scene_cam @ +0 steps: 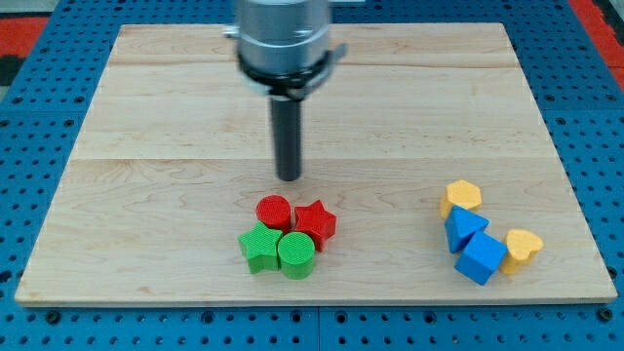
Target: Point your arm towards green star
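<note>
The green star (258, 248) lies near the view's bottom centre, in a tight cluster with a green cylinder (295, 255) on its right, a red cylinder (274, 212) above it and a red star (314, 223) to the upper right. My tip (290, 177) is just above the red cylinder, apart from it, and about a block's width above and to the right of the green star.
At the view's lower right sit a yellow hexagonal block (460, 198), a blue triangular block (465, 228), a blue cube (481, 258) and a yellow heart (525, 248). The wooden board (146, 117) lies on a blue pegboard surface.
</note>
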### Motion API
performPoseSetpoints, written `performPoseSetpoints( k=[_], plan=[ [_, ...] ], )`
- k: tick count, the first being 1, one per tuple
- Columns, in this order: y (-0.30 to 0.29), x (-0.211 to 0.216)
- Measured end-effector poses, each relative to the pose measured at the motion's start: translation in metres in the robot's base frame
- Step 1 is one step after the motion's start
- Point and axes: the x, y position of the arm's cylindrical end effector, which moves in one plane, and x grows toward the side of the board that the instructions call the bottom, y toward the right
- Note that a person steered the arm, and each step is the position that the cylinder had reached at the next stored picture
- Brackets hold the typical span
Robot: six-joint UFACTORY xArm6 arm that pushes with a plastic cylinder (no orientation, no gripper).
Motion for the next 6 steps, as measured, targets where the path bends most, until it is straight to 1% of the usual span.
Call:
performPoseSetpoints(
  k=[1,2,3,4,5,6],
  plan=[
    [-0.050,0.031],
    [-0.063,0.067],
    [-0.063,0.094],
    [-0.045,0.103],
    [-0.016,0.103],
    [0.030,0.103]
  ],
)
